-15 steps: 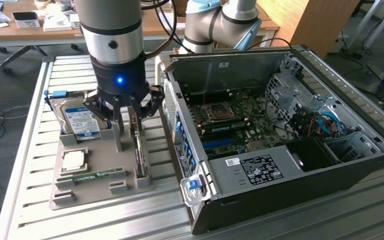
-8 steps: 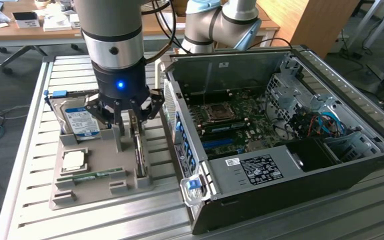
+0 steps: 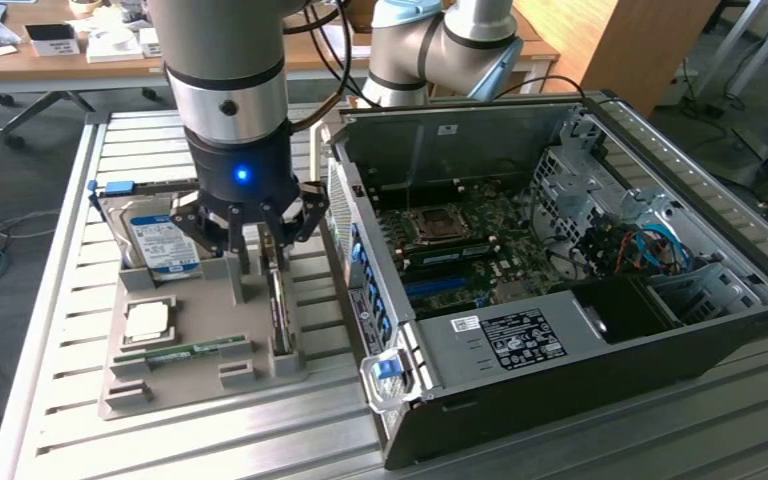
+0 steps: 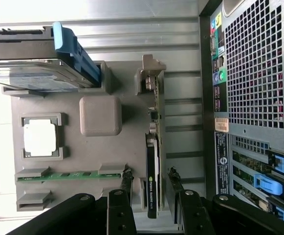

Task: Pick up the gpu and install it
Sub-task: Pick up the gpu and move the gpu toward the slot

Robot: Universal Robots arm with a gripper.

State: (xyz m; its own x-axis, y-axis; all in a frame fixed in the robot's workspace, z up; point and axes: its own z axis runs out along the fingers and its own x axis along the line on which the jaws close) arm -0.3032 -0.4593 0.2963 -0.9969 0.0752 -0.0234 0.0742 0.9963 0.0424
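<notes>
Straddling the graphics card (image 4: 152, 152) with my gripper (image 4: 149, 172) released, a finger close on either side without touching; the card stands on edge in a grey tray (image 4: 117, 147).

Between the fingers (image 4: 127, 180), the gpu (image 4: 152, 161) stands edge-on, its faces hidden, its printing too small to read; beyond them, the hard drive (image 4: 29, 78) runs off the picture's edge.

gpu (image 4: 152, 171), standing on edge (in tray (image 4: 107, 152))
</notes>
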